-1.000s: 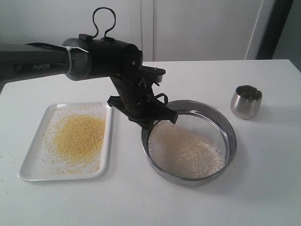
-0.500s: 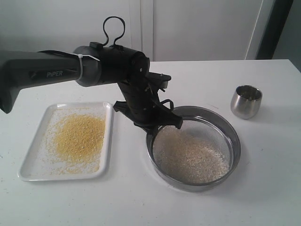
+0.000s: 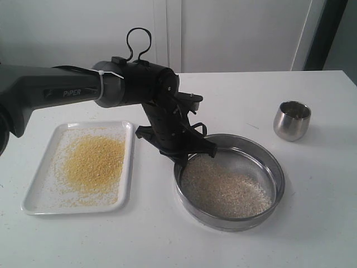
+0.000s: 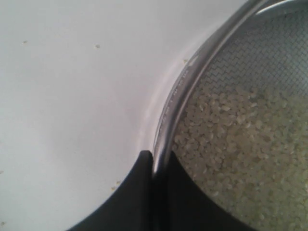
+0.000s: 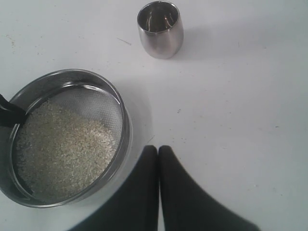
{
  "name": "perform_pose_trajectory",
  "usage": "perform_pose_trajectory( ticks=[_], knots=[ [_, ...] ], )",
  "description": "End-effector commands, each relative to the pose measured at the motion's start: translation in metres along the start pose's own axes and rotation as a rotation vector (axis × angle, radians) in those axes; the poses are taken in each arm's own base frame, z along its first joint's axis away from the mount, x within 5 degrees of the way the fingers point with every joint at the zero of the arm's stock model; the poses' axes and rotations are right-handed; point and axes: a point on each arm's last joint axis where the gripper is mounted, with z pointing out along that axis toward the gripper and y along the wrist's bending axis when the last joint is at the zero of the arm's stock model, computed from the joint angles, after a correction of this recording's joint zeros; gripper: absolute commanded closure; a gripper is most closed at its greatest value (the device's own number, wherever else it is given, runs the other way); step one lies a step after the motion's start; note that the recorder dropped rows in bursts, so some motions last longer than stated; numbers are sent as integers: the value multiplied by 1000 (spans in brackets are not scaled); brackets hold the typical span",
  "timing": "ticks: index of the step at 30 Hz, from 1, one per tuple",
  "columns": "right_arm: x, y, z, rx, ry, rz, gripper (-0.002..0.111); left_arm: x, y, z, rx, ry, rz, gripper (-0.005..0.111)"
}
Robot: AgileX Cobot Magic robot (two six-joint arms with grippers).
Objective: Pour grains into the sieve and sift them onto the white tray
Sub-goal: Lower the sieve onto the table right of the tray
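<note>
The white table carries everything. The left arm reaches in over it from the left side. The sieve stands on the table to the right of the white tray, apart from it. Fine yellow grains lie spread over the tray, and coarser pale grains lie on the sieve's mesh. A small steel cup stands upright beyond the sieve, well apart. The left gripper pinches the sieve's rim, one finger inside and one outside. The right gripper hangs over bare table near the sieve, fingers pressed together, holding nothing.
</note>
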Motion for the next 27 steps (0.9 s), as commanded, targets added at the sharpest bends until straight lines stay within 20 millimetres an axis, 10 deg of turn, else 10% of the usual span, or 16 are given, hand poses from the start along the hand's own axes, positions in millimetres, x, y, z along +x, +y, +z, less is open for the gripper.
perform_pose_trajectory(
  ticks=[1, 11, 19, 27],
  knots=[
    [0, 0, -1, -2, -10, 3, 108, 1, -2, 3, -4, 8, 8, 107],
    [0, 0, -1, -2, -10, 3, 108, 1, -2, 2, -7, 1, 11, 103],
    [0, 0, -1, -2, -10, 3, 108, -1, -2, 2, -5, -17, 13, 48],
    [0, 0, -1, -2, -10, 3, 108, -1, -2, 2, -8, -19, 16, 38]
  ],
)
